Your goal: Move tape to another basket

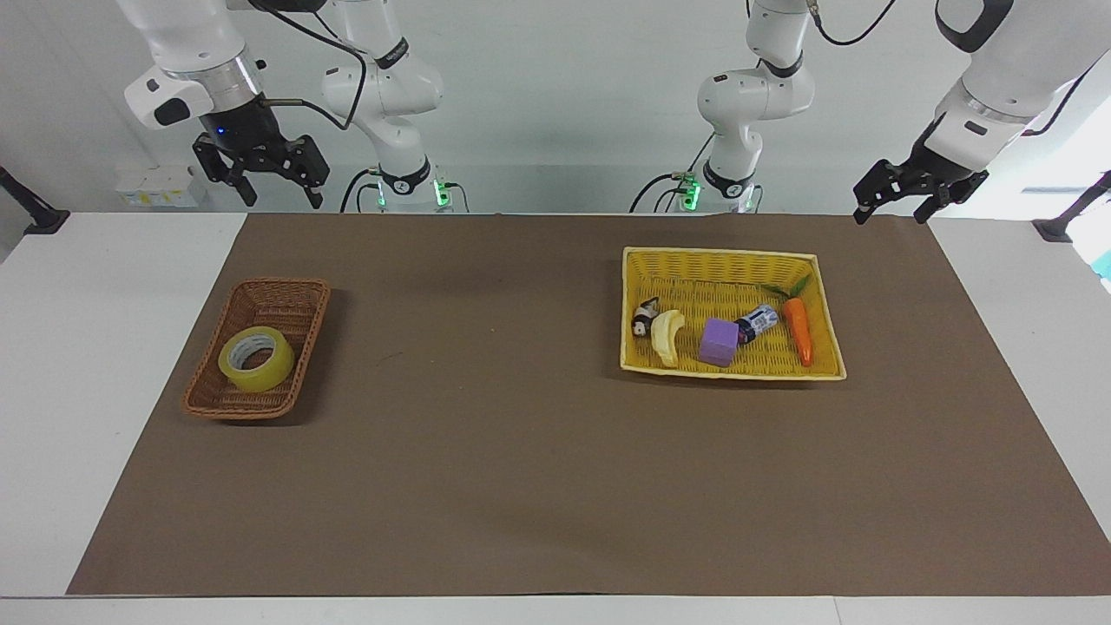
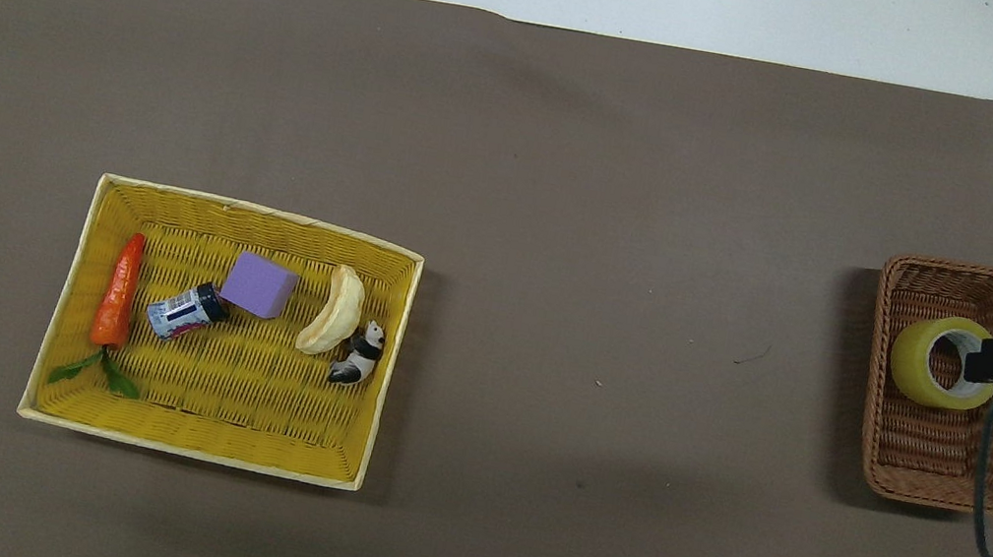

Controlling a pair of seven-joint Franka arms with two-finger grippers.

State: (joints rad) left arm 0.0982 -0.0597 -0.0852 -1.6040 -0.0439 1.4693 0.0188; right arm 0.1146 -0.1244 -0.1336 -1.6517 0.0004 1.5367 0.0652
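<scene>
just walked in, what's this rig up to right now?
Nothing is being held. The tape lies in the small brown basket at the right arm's end of the table. The right claw is open, up in the air toward that end, touching nothing. The left claw waits, open, raised near the table edge at its own end. The yellow basket holds a carrot, a purple block, a banana, a small can and a panda toy.

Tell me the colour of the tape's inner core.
Pale grey-white; the tape shows it best in the facing view.
</scene>
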